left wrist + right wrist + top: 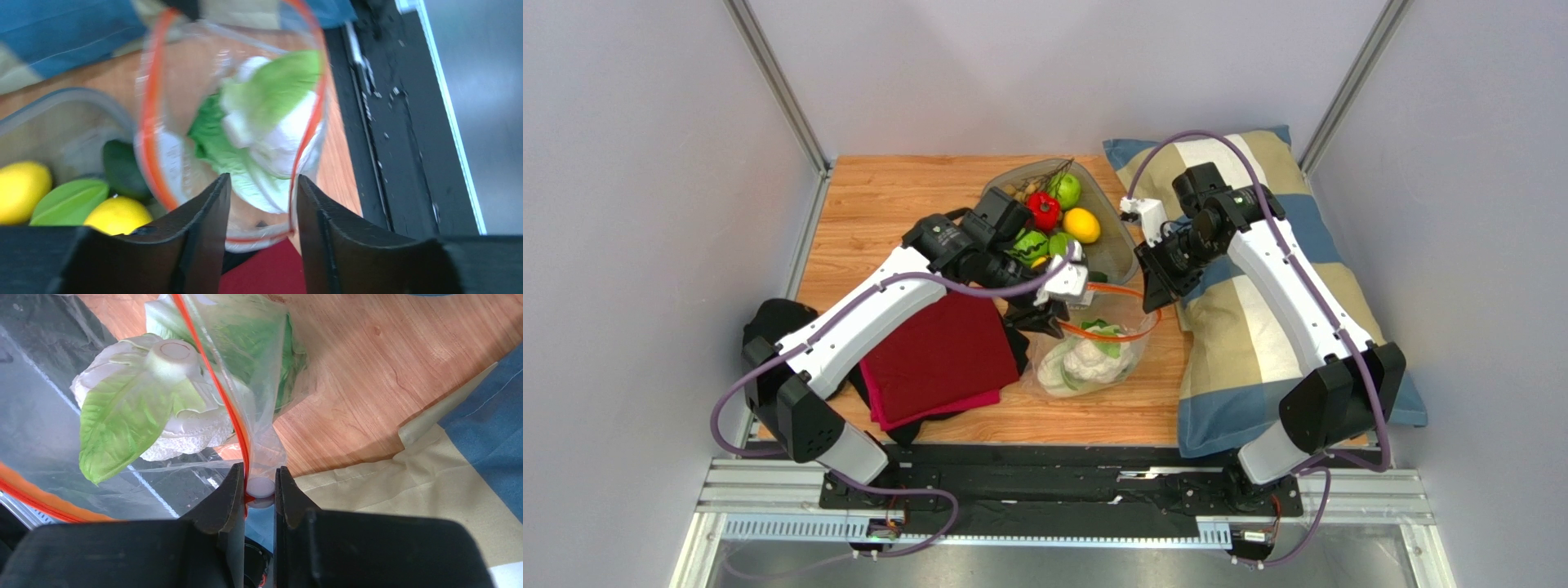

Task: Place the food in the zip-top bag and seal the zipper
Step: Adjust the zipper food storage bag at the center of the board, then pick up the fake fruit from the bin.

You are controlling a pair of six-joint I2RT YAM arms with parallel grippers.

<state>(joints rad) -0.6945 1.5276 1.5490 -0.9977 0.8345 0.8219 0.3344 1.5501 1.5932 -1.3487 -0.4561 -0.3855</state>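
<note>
The right gripper (259, 479) is clamped on the thin red-orange zipper strip (212, 380) at 2 o'clock on the crinkly clear zip-top bag (1124, 355). The left gripper (263, 184) has its jaws apart astride the rim at 10 o'clock. The green leafy cabbage (116, 416) and white cauliflower (1087, 365) are inside the bag. The small round yellow fruit (1081, 224) waits in the grey tray (1044, 163) at 12 o'clock. Held at a single point, the bag's mouth may sag shut.

I see the zip-top bag (258, 386) as thin clear plastic, glossy and crinkled, its zipper (213, 386) a smooth red-orange strip. The desk (380, 361) is grained wood with a satin sheen. The pillow (430, 471) is matt woven cloth; the right claw (259, 487) matt black plastic.
</note>
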